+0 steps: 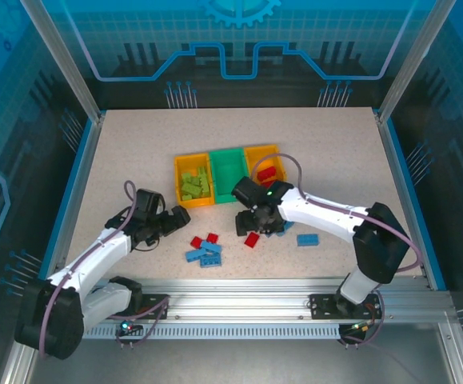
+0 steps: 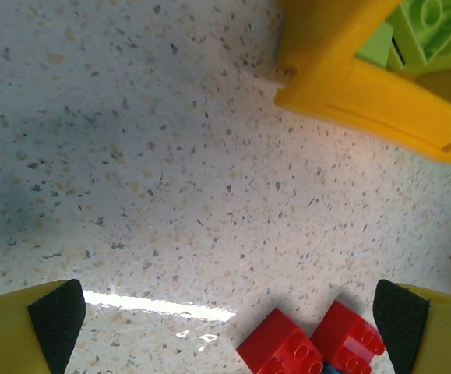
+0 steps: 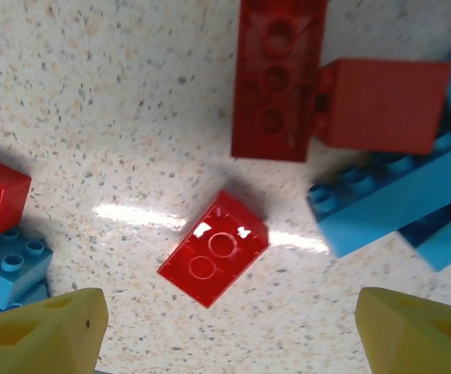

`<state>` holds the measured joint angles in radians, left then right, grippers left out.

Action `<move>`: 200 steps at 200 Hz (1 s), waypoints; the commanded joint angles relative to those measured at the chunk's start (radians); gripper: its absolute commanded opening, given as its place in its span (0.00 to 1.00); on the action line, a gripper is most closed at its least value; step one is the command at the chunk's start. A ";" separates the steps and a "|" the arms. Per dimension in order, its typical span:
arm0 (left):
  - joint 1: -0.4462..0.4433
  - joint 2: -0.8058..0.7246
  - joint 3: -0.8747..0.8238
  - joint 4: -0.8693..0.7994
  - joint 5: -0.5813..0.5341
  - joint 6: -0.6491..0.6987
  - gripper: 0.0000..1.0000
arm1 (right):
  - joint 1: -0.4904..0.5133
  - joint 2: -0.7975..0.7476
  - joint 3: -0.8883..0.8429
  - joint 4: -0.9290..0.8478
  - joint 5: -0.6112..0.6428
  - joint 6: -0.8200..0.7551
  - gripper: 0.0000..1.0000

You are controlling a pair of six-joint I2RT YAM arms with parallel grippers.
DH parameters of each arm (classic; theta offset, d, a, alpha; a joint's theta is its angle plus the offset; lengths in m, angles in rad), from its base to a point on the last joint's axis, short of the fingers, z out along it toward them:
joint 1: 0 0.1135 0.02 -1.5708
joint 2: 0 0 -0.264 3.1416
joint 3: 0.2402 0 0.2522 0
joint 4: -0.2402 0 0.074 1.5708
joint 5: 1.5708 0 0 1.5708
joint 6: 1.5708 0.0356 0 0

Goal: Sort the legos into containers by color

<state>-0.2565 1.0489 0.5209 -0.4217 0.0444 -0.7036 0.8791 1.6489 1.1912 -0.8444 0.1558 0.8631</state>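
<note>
**Operator:** Right gripper: state and position?

**Technician:** The jaws stand apart with nothing between them, so no brick is held. The gripper hangs low over the table.

**Operator:** Target?

**Technician:** A small red lego. It lies flat on the table, clear of its neighbours. It sits directly ahead of the gap between the two yellow fingertips and roughly centred on it.

**Operator:** Long axis?

**Technician:** Diagonal in the wrist view, running from lower left to upper right. It is neither parallel nor square to the line joining the fingertips. Judgement: turn the wrist until the jaws close across the short sides, then descend. A skewed approach is likely to spin the brick or push it away.

**Operator:** Obstructions?

**Technician:** A longer red lego lies beyond the target. The blue legos lie to its right in that view. Both are near the target but not touching it.

**Operator:** Which arm is nearer?

**Technician:** The right. The left gripper is also wide open and empty. It sits well apart on the other side, with two red legos on the table near it.

**Operator:** Destination?

**Technician:** The right orange-yellow container. It holds red bricks and stands just beyond the right gripper.
</note>
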 commanded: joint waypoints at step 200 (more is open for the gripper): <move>-0.118 -0.087 0.005 -0.094 -0.116 0.036 0.99 | 0.015 0.150 -0.007 0.064 -0.027 0.122 0.23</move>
<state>-0.3695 0.9768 0.5209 -0.4831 -0.0490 -0.6964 0.8837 1.8366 1.1557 -0.7582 0.0826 1.0138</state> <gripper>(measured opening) 0.988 0.290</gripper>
